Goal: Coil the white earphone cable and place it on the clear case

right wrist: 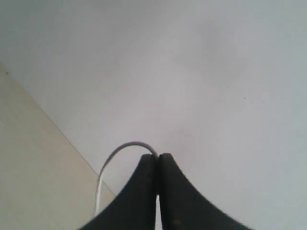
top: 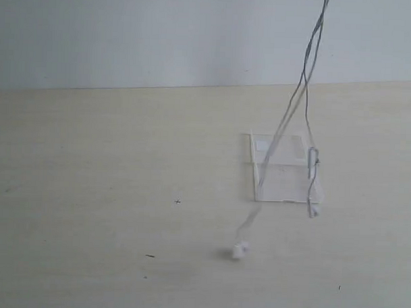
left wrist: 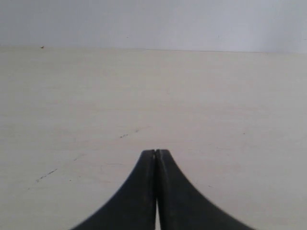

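- Right hand [right wrist: 158,155]: the jaws are fully closed, tip against tip. They clamp the white earphone cable [right wrist: 120,151], which arcs out of the seam at the fingertips and drops away toward the desk.
- Left hand [left wrist: 157,152]: the jaws are pressed together and grip nothing. It is positioned above the bare desk [left wrist: 72,105].
- White earphone cable [top: 304,69], exterior view: the strands hang from the top edge of the picture and descend in front of the clear case [top: 286,177].
- One earbud [top: 313,210] hangs at the case's right front corner.
- The other earbud [top: 238,250] is blurred, in front of the case. Contact with the desk cannot be determined.
- Clear case: it lies flat on the desk, right of centre, with a white sticker [top: 263,144] at its rear left.
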Motion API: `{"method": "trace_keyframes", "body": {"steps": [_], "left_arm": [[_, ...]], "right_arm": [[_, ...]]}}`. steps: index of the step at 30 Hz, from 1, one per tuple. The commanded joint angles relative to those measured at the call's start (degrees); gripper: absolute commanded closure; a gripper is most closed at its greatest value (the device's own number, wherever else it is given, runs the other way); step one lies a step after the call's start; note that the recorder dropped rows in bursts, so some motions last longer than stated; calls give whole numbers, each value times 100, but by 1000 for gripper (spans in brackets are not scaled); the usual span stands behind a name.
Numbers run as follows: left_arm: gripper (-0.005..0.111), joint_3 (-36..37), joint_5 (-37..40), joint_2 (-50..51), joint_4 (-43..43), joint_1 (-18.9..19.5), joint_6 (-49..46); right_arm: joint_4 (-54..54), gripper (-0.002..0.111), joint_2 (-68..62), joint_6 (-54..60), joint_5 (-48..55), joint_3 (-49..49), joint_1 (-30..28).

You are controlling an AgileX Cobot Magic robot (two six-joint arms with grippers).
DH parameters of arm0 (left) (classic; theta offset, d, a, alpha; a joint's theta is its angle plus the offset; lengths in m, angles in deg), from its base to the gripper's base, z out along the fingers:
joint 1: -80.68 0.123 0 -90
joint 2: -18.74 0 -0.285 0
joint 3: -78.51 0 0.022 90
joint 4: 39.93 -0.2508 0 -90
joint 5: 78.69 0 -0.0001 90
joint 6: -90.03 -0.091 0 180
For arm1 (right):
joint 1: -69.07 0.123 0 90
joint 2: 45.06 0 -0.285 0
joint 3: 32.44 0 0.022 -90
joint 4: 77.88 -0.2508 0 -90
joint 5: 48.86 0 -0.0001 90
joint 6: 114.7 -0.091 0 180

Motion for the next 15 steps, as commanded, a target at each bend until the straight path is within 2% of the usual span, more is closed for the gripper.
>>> {"method": "trace_keyframes", "body": {"steps": [1, 12, 15], "left_arm": [[107, 20, -61, -35, 24, -38, 4], [107, 20, -61, -35, 1, -38, 4], [107, 20, -143, -35, -322, -38, 4]], "right_arm": [[-122, 108, -11, -38, -100, 37, -2], [-147, 108, -11, -41, -79, 37, -2], [-147, 108, -11, -41, -79, 37, -2]]}}
